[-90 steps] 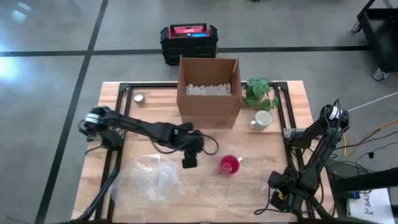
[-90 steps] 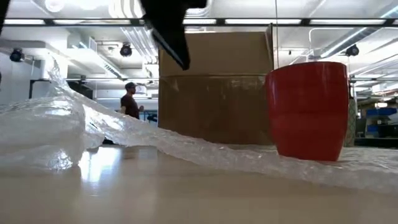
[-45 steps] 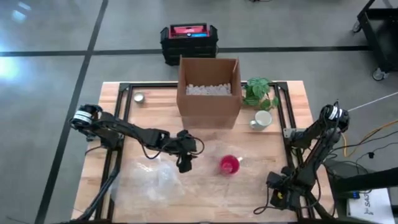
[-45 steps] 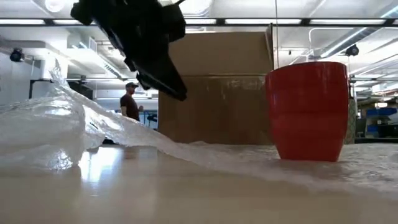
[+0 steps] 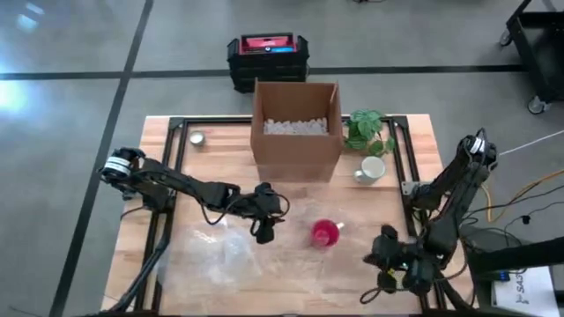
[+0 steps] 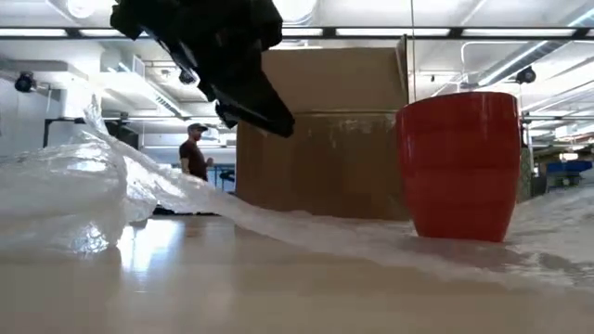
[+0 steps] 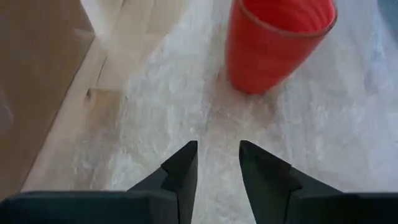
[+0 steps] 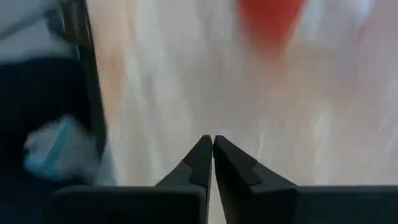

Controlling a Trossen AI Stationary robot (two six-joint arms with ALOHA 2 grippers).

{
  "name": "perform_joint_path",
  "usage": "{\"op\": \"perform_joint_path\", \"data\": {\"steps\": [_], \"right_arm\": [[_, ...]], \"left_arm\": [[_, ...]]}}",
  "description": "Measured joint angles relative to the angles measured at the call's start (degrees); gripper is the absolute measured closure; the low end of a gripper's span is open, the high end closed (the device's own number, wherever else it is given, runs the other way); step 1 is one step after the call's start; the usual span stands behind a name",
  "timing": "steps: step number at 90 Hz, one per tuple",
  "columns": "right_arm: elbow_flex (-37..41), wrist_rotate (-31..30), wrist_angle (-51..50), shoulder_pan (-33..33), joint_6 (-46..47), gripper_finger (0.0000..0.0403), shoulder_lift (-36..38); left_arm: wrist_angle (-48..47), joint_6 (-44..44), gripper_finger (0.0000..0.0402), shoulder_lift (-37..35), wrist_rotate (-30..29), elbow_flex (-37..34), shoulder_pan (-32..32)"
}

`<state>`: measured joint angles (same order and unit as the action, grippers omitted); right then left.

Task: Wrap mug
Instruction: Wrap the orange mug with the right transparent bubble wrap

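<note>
Bright, even light pours down from the ceiling strip lights in the low view, and glare pools on the bubble wrap and the glossy tabletop. My left arm hangs there as a near-black silhouette. My right wrist view smears with motion blur; the red mug is just a soft blot.

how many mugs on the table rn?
2. The red mug stands on the bubble wrap near the table's middle, beside the left hand. The white mug sits by the plant, right of the cardboard box.
</note>
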<state>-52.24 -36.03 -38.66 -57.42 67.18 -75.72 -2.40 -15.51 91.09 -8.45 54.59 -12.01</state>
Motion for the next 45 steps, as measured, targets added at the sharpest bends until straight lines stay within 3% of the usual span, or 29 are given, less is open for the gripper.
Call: {"op": "perform_joint_path", "data": {"steps": [9, 16, 27, 36, 45], "right_arm": [[-2.05, -4.7, 0.25, 5.27, -11.0, 0.0403, -0.22], [-3.74, -3.17, 0.15, 9.64, -16.12, 0.0402, -1.15], [-5.83, 11.58, -2.73, 12.98, -16.09, 0.0402, -1.15], [-5.52, 22.69, -7.12, 12.27, -5.87, 0.0396, -1.14], [-3.16, 29.71, -7.34, 9.03, 3.69, 0.037, -1.97]], "left_arm": [[1.63, 0.0, 0.0292, 0.0, -0.01, 0.0, 0.0], [2.47, 0.02, 0.0294, 0.0, -0.02, 0.0, 0.01], [2.33, 0.0, 0.0302, 0.0, -0.02, 0.0, 0.04], [2.17, 0.0, 0.0309, 0.0, -0.02, 0.0, 0.04], [2.37, 0.0, 0.0317, 0.31, -0.01, 0.0, 0.04]]}}
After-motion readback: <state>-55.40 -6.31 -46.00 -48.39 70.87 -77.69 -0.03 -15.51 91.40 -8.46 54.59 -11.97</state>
